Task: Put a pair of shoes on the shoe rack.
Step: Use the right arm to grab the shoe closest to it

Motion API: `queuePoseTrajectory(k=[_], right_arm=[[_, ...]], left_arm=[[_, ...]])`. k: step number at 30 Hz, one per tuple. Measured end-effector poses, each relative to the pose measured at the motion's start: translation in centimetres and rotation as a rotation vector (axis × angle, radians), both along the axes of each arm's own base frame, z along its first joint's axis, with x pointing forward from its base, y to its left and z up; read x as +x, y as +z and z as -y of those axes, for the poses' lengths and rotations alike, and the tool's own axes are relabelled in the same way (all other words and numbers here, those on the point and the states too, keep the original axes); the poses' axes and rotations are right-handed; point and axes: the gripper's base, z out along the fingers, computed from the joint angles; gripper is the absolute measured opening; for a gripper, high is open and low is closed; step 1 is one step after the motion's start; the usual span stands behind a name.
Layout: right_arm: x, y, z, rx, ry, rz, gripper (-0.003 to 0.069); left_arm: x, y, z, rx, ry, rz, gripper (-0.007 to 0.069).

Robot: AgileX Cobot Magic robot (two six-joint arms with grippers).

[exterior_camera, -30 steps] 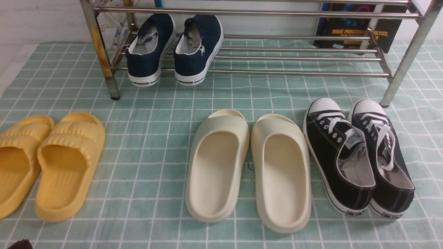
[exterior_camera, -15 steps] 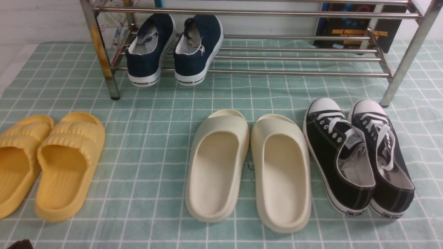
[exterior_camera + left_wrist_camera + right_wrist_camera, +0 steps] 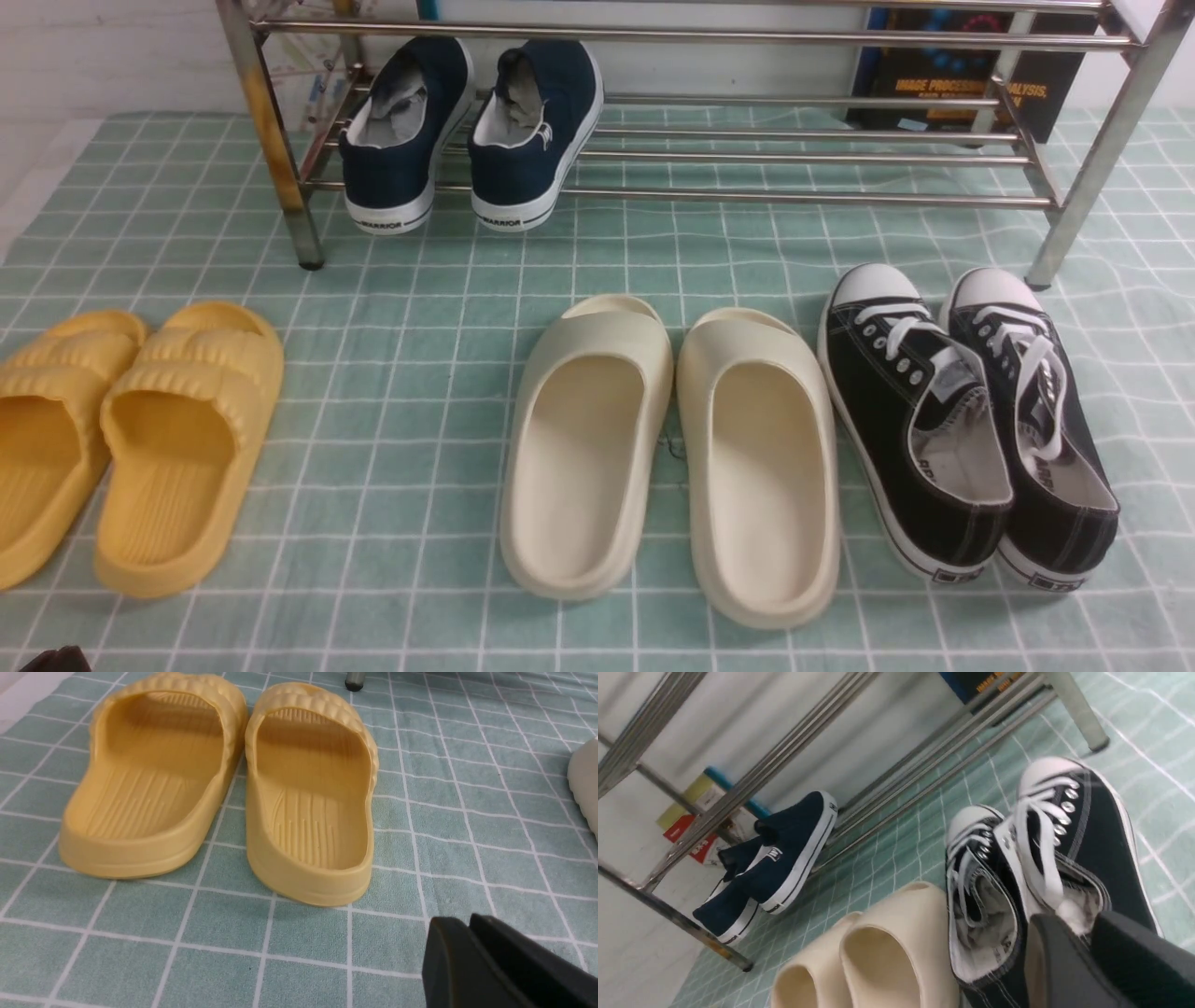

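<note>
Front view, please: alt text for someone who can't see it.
Two black canvas sneakers with white laces stand side by side on a green checked cloth, in front of a metal shoe rack. Cream slides lie to their left, yellow slides at far left; navy sneakers sit on the rack's lower tier.

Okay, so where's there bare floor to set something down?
Between the yellow slippers and cream slides; also between the black sneakers and rack, narrowly. Crowded: where cream slides meet black sneakers.
</note>
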Motion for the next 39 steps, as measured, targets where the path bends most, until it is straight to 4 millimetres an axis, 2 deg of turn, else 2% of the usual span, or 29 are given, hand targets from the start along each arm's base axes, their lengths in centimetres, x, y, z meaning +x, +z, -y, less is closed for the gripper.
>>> queuePoseTrajectory(k=[2, 3, 4, 6, 7, 8, 11, 12, 13, 14, 16, 20, 24, 27, 31, 32, 34, 35, 39], right_arm=[[0.1, 3.6, 0.0, -0.127, 0.002, 0.050, 0.0028], [0.2, 3.8, 0.0, -0.138, 0.002, 0.052, 0.0016], [0.8, 6.4, 0.0, -0.239, 0.009, 0.049, -0.0002], [1.9, 8.7, 0.0, -0.342, 0.033, 0.008, -0.0003], [2.2, 9.2, 0.0, -0.364, 0.041, -0.006, -0.0003], [3.5, 10.9, -0.1, -0.450, 0.084, -0.078, -0.0003], [6.5, 12.9, -0.3, -0.568, 0.197, -0.266, -0.0003], [6.7, 13.0, -0.3, -0.573, 0.205, -0.280, -0.0003], [8.3, 13.5, -0.6, -0.608, 0.278, -0.376, -0.0003], [8.5, 13.6, -0.7, -0.612, 0.292, -0.386, -0.0003], [11.1, 13.8, -1.9, -0.657, 0.427, -0.495, -0.0003], [14.4, 12.8, -4.6, -0.760, 0.610, -0.627, -0.0001], [17.7, 10.1, -7.7, -0.884, 0.737, -0.754, 0.0011], [19.9, 7.0, -9.6, -0.907, 0.770, -0.867, 0.0054], [21.8, 3.7, -10.6, -0.904, 0.781, -0.967, 0.0187], [22.4, 2.7, -10.8, -0.909, 0.781, -0.987, 0.0251], [22.9, 1.8, -11.0, -0.915, 0.782, -1.002, 0.0329], [23.5, 0.7, -11.3, -0.917, 0.785, -1.019, 0.0411], [24.2, -1.3, -11.7, -0.900, 0.795, -1.062, 0.0522]], left_arm=[[0.0, 0.0, 0.0, 0.000, 0.000, 0.000, 0.0060], [0.0, 0.0, 0.0, 0.000, 0.000, 0.000, 0.0060], [0.0, 0.0, 0.0, 0.000, 0.000, 0.000, 0.0061], [0.0, 0.0, 0.0, 0.000, 0.000, 0.000, 0.0060], [0.0, 0.0, 0.0, 0.000, 0.000, 0.000, 0.0060], [0.0, 0.0, 0.0, 0.000, 0.000, 0.000, 0.0060], [0.0, 0.0, 0.0, 0.000, 0.000, 0.000, 0.0064], [0.0, 0.0, 0.0, 0.000, 0.000, 0.000, 0.0064], [0.0, 0.0, 0.0, 0.000, 0.000, 0.000, 0.0066], [0.0, 0.0, 0.0, 0.000, 0.000, 0.000, 0.0068], [0.0, 0.0, 0.0, 0.000, 0.000, 0.000, 0.0071], [0.0, 0.0, 0.0, 0.000, 0.000, 0.000, 0.0074], [0.0, 0.0, 0.0, 0.000, 0.000, 0.000, 0.0078], [0.0, 0.0, 0.0, 0.000, 0.000, 0.000, 0.0081], [0.0, 0.0, 0.0, 0.000, 0.000, 0.000, 0.0083], [0.0, 0.0, 0.0, 0.000, 0.000, 0.000, 0.0084], [0.0, 0.0, 0.0, 0.000, 0.000, 0.000, 0.0086], [0.0, 0.0, 0.0, 0.000, 0.000, 0.000, 0.0090], [0.0, 0.0, 0.0, 0.000, 0.000, 0.000, 0.0092]])
